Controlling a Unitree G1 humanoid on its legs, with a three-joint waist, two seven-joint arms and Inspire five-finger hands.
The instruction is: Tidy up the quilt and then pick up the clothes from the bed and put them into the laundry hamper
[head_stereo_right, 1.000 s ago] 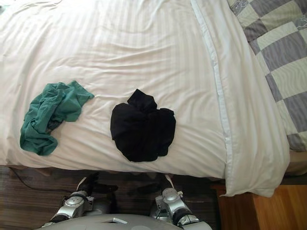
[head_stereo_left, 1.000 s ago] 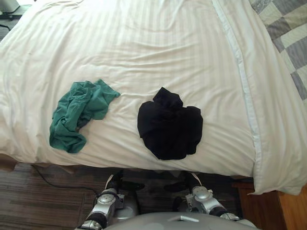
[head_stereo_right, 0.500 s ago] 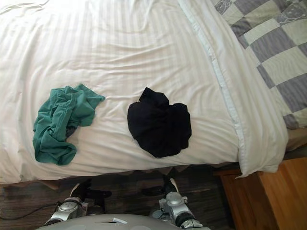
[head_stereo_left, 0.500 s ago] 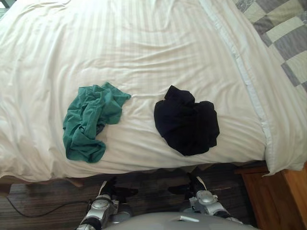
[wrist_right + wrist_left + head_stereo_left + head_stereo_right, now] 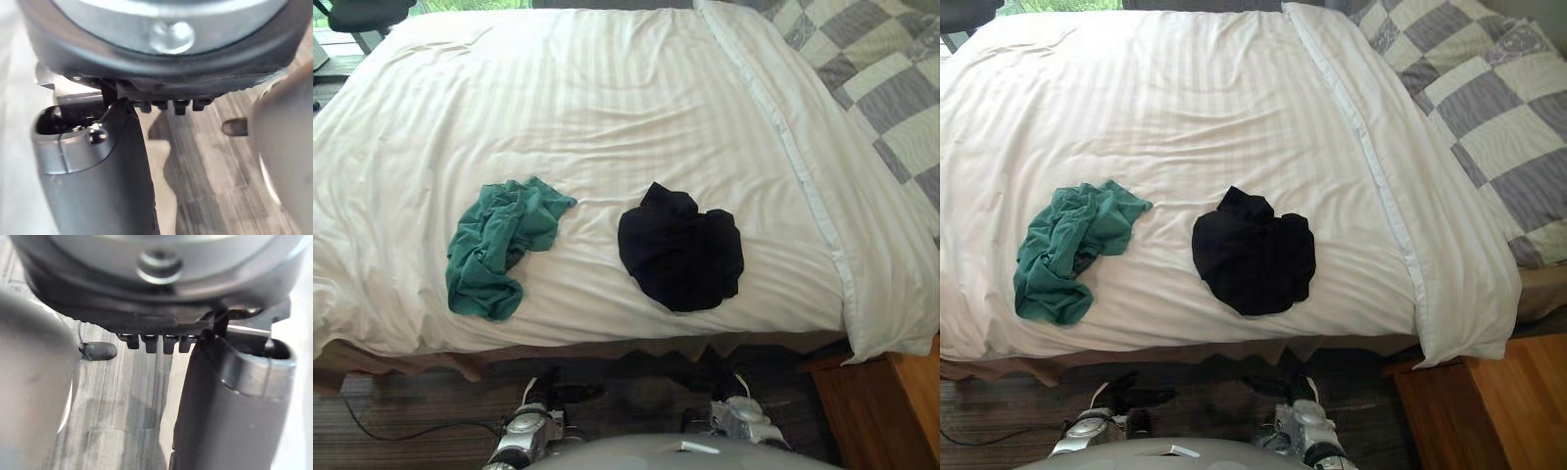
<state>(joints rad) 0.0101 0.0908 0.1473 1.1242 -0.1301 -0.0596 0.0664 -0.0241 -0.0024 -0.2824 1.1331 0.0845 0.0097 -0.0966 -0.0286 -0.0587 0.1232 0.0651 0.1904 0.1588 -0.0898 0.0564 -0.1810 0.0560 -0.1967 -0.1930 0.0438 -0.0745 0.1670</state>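
Overhead, the white quilt (image 5: pixel 607 108) lies spread over the bed (image 5: pixel 999 367), lightly creased, its hemmed fold running from 12 o'clock down toward 5 o'clock beside the checked bedding (image 5: pixel 1489 108) at 2 o'clock. By this showing the tidying appears largely done, and the clothes step is the one in hand. Two garments rest on the quilt near its front edge, well apart from each other: one green garment (image 5: pixel 494 245) at 9 o'clock of the scene's centre and one black garment (image 5: pixel 680 245) at about 3 o'clock of it. The left robot hand (image 5: pixel 146 318) and the right robot hand (image 5: pixel 161 83) hang low over the floor in front of the bed, below the mattress edge; each is released, fingers loose and holding nothing, and each is well apart from the clothes. From the left robot hand the green garment lies at 11 o'clock, so that arm is the nearer one to it; its long axis runs from 1 o'clock to 7 o'clock. From the right robot hand the black garment lies at roughly 11 to 12 o'clock; it is a rounded heap with no marked long axis. Either reach must rise over the bed edge and go forward. Count: one quilt, two garments, two robot hands, none of the clothes yet lifted.
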